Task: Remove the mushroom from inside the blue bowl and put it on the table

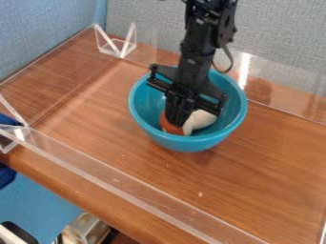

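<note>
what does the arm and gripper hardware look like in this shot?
All black. The arm is a slim, blocky column with a thin dark cable looping off its right side. The gripper has a wide black crossbar with narrow black fingers below it. No markings or labels are legible.

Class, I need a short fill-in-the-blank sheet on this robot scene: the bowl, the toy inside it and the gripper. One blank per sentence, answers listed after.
1. The mushroom lies inside the ____ bowl.
2. The gripper reaches down into the bowl with its jaws ____ on the mushroom.
3. The bowl stands on a ____ table with a wood grain.
4. The mushroom's stem is ____ in colour.

Missing words: blue; shut; reddish-brown; white
</note>
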`<state>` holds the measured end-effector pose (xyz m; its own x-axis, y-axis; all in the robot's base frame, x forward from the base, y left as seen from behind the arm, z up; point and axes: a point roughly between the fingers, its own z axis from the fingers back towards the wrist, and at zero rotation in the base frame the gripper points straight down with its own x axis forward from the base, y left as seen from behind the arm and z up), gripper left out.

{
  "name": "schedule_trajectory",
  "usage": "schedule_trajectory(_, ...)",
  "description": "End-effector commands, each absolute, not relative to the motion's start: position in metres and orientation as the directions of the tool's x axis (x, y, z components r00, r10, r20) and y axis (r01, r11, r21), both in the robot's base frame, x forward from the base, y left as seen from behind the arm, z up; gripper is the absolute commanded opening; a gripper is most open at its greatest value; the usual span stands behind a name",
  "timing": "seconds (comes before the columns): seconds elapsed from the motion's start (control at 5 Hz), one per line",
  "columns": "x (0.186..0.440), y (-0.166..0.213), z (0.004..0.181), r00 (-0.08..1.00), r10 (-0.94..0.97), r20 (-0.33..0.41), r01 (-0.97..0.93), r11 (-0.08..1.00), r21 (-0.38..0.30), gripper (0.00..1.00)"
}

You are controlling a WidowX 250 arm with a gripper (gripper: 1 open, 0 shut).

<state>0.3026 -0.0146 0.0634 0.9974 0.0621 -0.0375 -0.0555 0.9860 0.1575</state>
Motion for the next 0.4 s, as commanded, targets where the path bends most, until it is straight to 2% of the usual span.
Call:
schedule_trajectory(0.0,0.308,-0.021,0.1,0.997,0.039,0.065,-0.048,0.989,0.141,0.0)
schedule_trajectory(0.2,0.306,-0.026,0.129,0.992,0.02,0.121,-0.036,0.99,0.134,0.0)
